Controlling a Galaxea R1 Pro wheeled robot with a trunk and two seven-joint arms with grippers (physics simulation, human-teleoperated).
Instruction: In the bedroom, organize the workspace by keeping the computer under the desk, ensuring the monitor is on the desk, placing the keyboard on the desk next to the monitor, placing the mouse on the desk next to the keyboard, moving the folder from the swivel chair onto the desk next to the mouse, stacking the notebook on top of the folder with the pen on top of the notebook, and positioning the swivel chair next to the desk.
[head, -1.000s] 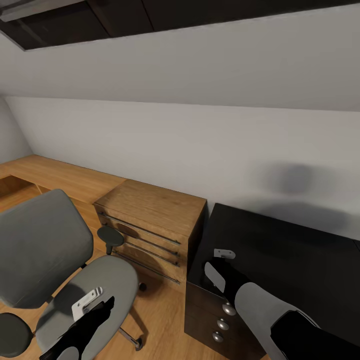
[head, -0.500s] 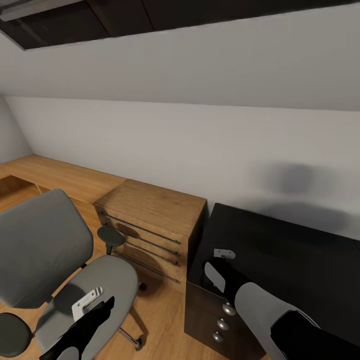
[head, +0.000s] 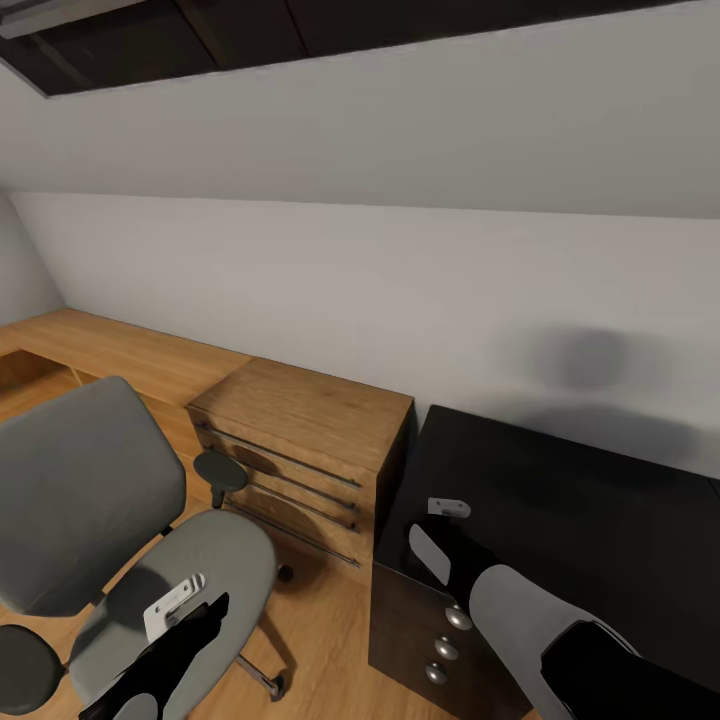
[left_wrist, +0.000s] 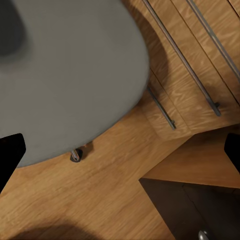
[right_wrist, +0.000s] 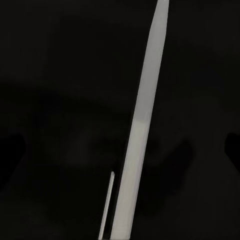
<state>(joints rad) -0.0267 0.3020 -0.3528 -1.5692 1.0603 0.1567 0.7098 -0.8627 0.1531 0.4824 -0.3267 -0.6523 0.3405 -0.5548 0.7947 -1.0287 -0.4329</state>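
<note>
The swivel chair (head: 110, 520) stands on the wooden floor (head: 320, 620) off the desk's left end, its grey seat directly beneath the left gripper (head: 190, 610). The seat carries nothing; the left wrist view looks down over its rounded front edge (left_wrist: 75, 75) and one castor (left_wrist: 76, 156) on the floor below it. The left gripper's two dark fingertips sit at opposite sides of that view, so its jaws stand wide apart and hold nothing.

The desk (head: 600, 510) shows its glossy black top, bare in the part seen, with the drawer unit (head: 425, 630) and round silver knobs (head: 458, 618) under its near left corner. The right gripper (head: 440, 530) hovers over that near left corner, just inside the edge. In the right wrist view dark fingertip shapes lie at both sides of the picture, so this gripper too reads as spread, with nothing between the fingers; below it lies the black desk top (right_wrist: 60, 100), crossed by a slanted pale streak (right_wrist: 140, 125) that I cannot identify.

The left arm reaches forward and low, the black forearm rising from the lower edge of the head view. The right arm comes in from the lower right, its grey and black links angled up toward the desk corner.

A wooden chest of drawers (head: 300, 450) stands in the gap between chair and desk, just short of the desk's left side. Open floor lies in front of the chest and the drawer unit. A white wall (head: 400, 280) runs close behind the desk's far edge.
</note>
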